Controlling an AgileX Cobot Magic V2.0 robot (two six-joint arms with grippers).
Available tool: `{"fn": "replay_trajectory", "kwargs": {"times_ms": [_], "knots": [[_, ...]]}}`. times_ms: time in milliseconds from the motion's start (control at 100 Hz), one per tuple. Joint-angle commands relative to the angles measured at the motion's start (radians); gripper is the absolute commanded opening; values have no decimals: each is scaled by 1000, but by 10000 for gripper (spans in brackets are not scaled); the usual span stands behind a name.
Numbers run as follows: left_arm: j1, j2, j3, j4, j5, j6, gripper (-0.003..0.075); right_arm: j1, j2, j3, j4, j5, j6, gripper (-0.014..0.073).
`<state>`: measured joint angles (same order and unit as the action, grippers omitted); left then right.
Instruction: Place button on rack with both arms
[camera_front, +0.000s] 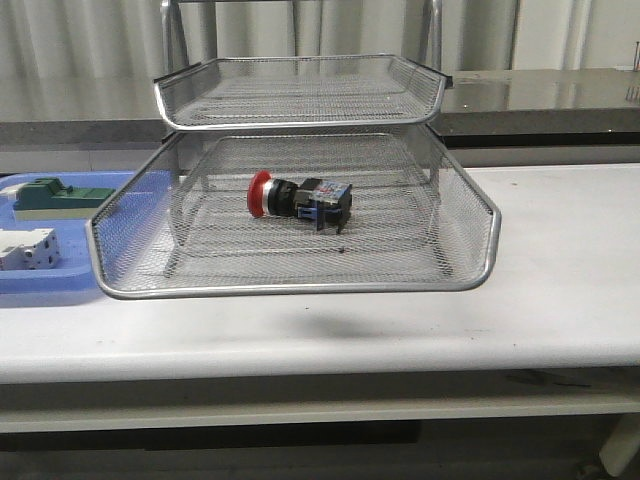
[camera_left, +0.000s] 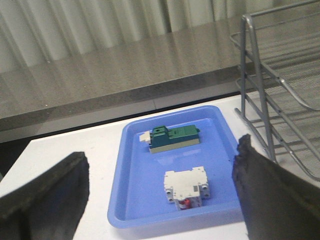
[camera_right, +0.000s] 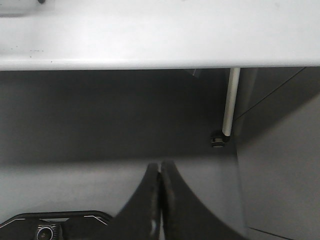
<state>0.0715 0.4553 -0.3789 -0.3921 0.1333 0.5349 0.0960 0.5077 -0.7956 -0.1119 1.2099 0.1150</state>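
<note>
The job looks done. The small push-button switch with a red round head, black body and blue back block (camera_front: 300, 199) lies on its side in the big pulled-out tray of the silver wire-mesh rack (camera_front: 300, 285), near the middle of that tray. Nothing holds it. Maybe the tray needs a push back in, but I can't be sure.

No arm shows in the front view. The black left gripper (camera_left: 160, 192) is spread wide and empty, and it hangs above the flat blue plastic tray (camera_left: 131, 200). The black right gripper (camera_right: 160, 200) is squeezed together with nothing in it, higher than the white counter (camera_right: 150, 40) and out past its edge.

In the blue tray sit a green block (camera_left: 172, 138) and a white block (camera_left: 187, 186), near each other but apart. The rack's upper tray (camera_front: 300, 90), farther back, looks bare.
</note>
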Motion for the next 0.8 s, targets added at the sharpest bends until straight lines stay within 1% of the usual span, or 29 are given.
{"fn": "replay_trajectory", "kwargs": {"times_ms": [0, 70, 320, 400, 450, 520, 660, 790], "knots": [[-1, 0, 22, -27, -195, -9, 565, -2, 5, -33, -22, -44, -2, -67], [-1, 0, 39, -27, -233, -9, 564, -2, 5, -33, -22, -44, -2, -67], [-1, 0, 39, -30, -233, -11, 564, -2, 5, -33, -22, -44, -2, -67], [-1, 0, 39, -89, -233, -11, 548, -2, 5, -33, -22, -44, -2, -67], [-1, 0, 39, -127, -229, -11, 512, -2, 5, -33, -22, -44, -2, -67], [-1, 0, 39, -132, -224, -11, 448, -2, 5, -33, -22, -44, -2, -67], [-1, 0, 39, -132, -216, -11, 289, -2, 5, -33, -22, -44, -2, -67], [-1, 0, 39, -132, -215, -11, 122, -2, 5, -33, -22, -44, -2, -67]]}}
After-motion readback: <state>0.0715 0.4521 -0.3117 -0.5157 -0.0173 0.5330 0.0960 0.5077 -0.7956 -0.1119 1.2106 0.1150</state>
